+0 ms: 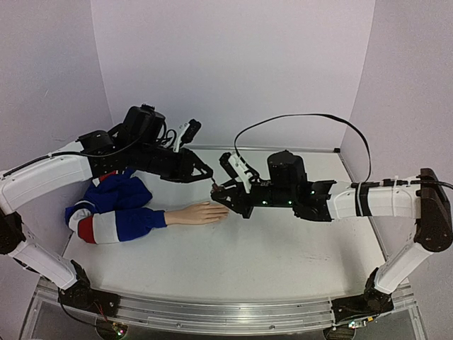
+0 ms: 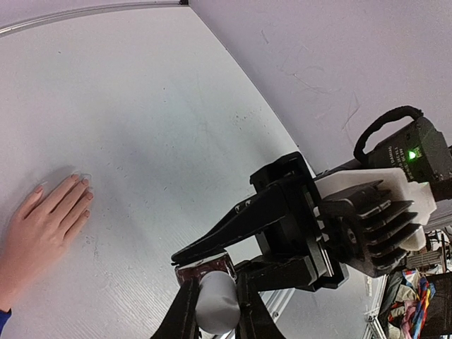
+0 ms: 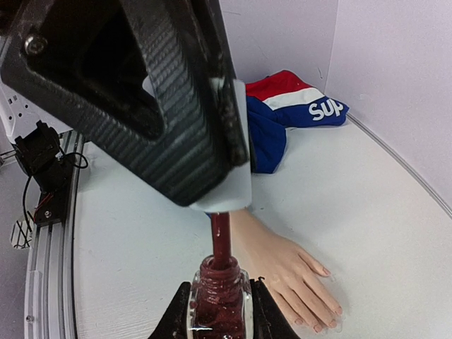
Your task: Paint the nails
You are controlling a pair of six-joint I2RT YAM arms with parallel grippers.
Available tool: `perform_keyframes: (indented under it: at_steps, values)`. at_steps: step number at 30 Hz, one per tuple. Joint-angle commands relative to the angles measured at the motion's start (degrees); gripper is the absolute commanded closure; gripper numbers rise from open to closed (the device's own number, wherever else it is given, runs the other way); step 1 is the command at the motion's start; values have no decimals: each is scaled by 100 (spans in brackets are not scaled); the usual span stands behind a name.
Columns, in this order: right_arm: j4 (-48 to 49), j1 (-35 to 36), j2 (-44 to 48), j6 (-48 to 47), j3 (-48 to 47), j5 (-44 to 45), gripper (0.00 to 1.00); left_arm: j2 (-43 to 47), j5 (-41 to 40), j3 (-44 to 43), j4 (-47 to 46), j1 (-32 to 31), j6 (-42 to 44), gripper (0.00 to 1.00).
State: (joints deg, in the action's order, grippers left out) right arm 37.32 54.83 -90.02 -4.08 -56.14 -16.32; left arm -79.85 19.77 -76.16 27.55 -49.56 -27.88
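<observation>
Two grippers are seen close together above the table (image 1: 269,248), just beyond a peach mannequin hand (image 1: 200,213). The left gripper (image 2: 215,314) is clamped on a white cap (image 3: 236,185), from which a dark red brush stem (image 3: 220,240) is dipped into the bottle neck. The right gripper (image 3: 220,321) is clamped on the polish bottle (image 3: 220,296). The hand is laid flat, and its nails (image 3: 331,323) are seen near the bottle, apart from the brush. A striped sleeve (image 1: 113,216) is bunched at the wrist.
</observation>
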Motion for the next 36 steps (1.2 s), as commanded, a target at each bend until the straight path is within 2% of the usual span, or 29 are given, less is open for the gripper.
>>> perform_keyframes:
  at_steps: [1, 9, 17, 22, 27, 31, 36]
  values:
    - [362, 18, 1, 17, -178, -57, 100, 289, 49, -68, -237, 7, 81, 100]
    - [512, 11, 155, 59, 1, 181, 100, 374, -89, -7, -235, 8, 116, 100]
    - [796, -25, 577, 145, 573, 769, 100, 559, -441, 98, -233, 8, 125, 100]
    - [1103, -516, 1312, 361, 1356, 1087, 100, 485, -544, 151, -286, 7, 97, 100]
    - [1265, -1158, 2485, 342, 2100, 1498, 100, 150, -560, 301, -557, 10, 7, 100]
    - [1009, -1447, 3257, -31, 2289, 1780, 100, -419, -624, 512, -940, -69, -242, 100]
    - [783, -1478, 3716, -436, 2484, 2152, 100, -1223, -1290, 492, -1147, -557, -210, 100]
